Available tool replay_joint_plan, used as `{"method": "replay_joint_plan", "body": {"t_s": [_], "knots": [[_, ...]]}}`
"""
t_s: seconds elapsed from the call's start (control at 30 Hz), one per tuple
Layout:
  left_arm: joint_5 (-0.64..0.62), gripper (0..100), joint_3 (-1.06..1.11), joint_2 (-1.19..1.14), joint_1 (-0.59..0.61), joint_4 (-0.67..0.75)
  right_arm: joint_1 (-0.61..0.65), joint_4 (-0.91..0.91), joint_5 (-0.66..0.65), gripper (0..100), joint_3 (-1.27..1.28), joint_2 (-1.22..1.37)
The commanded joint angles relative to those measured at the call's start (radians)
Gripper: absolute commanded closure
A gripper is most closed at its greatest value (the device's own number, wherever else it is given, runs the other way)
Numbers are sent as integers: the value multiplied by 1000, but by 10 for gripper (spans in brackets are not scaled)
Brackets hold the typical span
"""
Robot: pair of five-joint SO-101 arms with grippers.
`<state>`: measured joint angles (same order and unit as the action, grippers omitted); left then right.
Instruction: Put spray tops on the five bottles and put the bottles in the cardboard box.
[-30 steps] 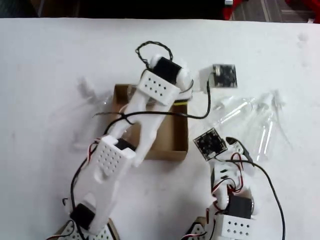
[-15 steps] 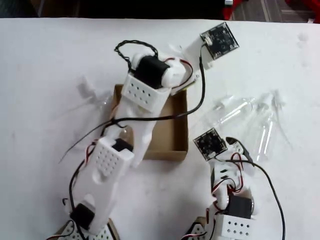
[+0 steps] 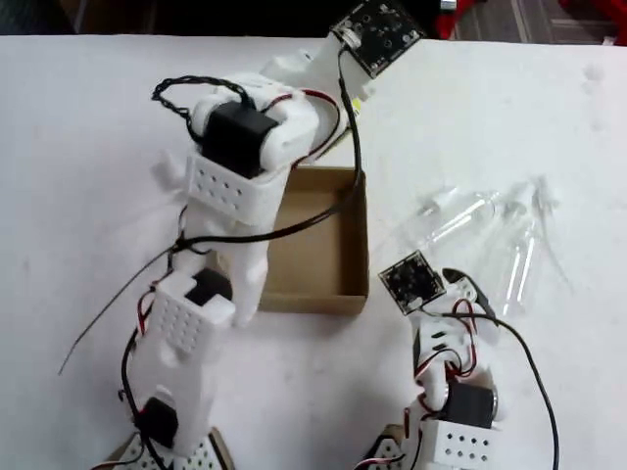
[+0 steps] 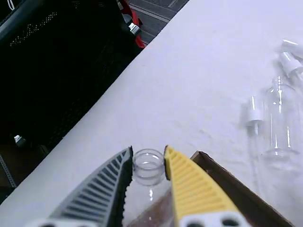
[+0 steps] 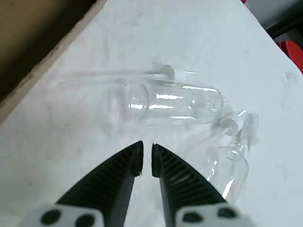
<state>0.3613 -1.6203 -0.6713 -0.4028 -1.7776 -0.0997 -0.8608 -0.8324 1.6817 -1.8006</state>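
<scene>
My left gripper (image 4: 147, 156) is shut on the neck of a clear bottle (image 4: 148, 165) whose mouth is open, with no spray top on it. It hangs above the far corner of the cardboard box (image 4: 222, 175). In the high view the left arm (image 3: 245, 147) stands raised over the box (image 3: 313, 294). My right gripper (image 5: 144, 158) hovers low over the table with its black fingers together and nothing between them. Just beyond it lies a clear bottle (image 5: 175, 101), with a second bottle (image 5: 232, 172) and a white spray top (image 5: 239, 124) beside it.
Several clear bottles (image 3: 460, 215) and spray tops (image 3: 534, 196) lie scattered right of the box. More of them show past the box in the left wrist view, a bottle (image 4: 279, 123) and a spray top (image 4: 253, 113). The table's far edge (image 4: 118, 80) runs close behind.
The left arm has risen and swung toward the table's far edge, uncovering the box. The right arm has kept still.
</scene>
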Motion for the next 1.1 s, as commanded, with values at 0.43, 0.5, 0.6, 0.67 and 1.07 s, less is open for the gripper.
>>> {"method": "replay_joint_plan", "body": {"t_s": [0.43, 0.5, 0.6, 0.67, 1.07], "knots": [[-245, 979, 293, 461, -18, -12, -7, 16, -2, 982, 9, -5], [-245, 979, 408, 552, -16, -9, -7, 16, -2, 982, 9, -5], [-244, 978, 562, 653, 25, 20, -7, 16, -2, 982, 9, -5], [-245, 978, 655, 688, 64, 74, -7, 16, -2, 982, 9, -5], [-354, 978, 1162, 885, 173, 400, 33, -5, -9, 982, 9, -5]]}}
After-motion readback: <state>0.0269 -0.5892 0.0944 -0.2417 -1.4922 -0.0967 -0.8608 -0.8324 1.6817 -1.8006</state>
